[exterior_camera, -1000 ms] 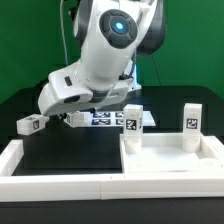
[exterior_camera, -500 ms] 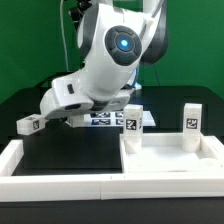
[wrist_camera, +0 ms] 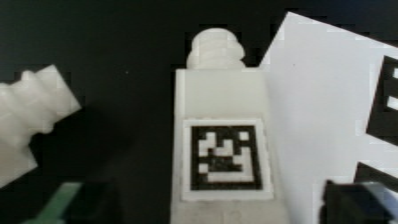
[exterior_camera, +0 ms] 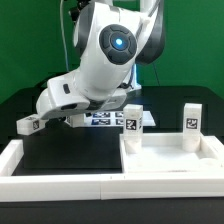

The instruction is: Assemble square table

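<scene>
A white leg (wrist_camera: 222, 120) lies flat on the black table, with its square tag (wrist_camera: 224, 152) facing up and its screw tip (wrist_camera: 217, 45) pointing away from my hand. My gripper (wrist_camera: 214, 205) straddles the leg's near end. Its jaws are open, with a gap between each finger (wrist_camera: 365, 200) and the leg. In the exterior view this leg (exterior_camera: 30, 124) lies at the left under my gripper (exterior_camera: 44, 114). The square tabletop (exterior_camera: 170, 158) rests at the right, with two legs standing on it, one (exterior_camera: 131, 122) and the other (exterior_camera: 191, 121).
The marker board (exterior_camera: 100, 118) lies behind my hand and shows beside the leg as the marker board (wrist_camera: 338, 90). Another white part (wrist_camera: 32, 110) lies on the leg's other side. Low white border strips (exterior_camera: 15, 160) edge the table's front and left.
My fingers have barely moved, still low over the lying leg. The legs and the tabletop have not moved.
</scene>
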### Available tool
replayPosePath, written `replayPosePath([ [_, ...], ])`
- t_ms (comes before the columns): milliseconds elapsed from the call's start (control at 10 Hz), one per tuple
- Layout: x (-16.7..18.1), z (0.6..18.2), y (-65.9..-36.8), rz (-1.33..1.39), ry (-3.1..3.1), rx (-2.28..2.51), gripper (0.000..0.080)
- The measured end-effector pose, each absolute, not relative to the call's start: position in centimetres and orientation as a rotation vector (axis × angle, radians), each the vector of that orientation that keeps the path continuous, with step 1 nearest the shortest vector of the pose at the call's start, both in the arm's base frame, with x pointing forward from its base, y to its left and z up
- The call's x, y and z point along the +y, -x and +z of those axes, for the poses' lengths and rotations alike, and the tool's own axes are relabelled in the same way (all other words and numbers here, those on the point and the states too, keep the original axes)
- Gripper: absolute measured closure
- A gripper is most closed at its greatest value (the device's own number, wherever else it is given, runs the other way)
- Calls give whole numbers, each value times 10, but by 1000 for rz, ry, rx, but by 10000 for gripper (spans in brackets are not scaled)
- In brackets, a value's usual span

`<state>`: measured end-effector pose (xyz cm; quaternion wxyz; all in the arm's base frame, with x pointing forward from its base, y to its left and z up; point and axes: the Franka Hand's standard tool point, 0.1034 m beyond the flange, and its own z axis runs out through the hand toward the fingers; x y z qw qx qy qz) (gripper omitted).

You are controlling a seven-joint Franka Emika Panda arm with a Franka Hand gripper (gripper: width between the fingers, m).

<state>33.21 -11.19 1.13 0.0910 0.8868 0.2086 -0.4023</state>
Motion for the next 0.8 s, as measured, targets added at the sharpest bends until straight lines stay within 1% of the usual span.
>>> replayPosePath([
  [100,-112,11,-332,-1196,-2635,620,515],
  [800,-112,11,-332,-1195,-2635,620,512],
])
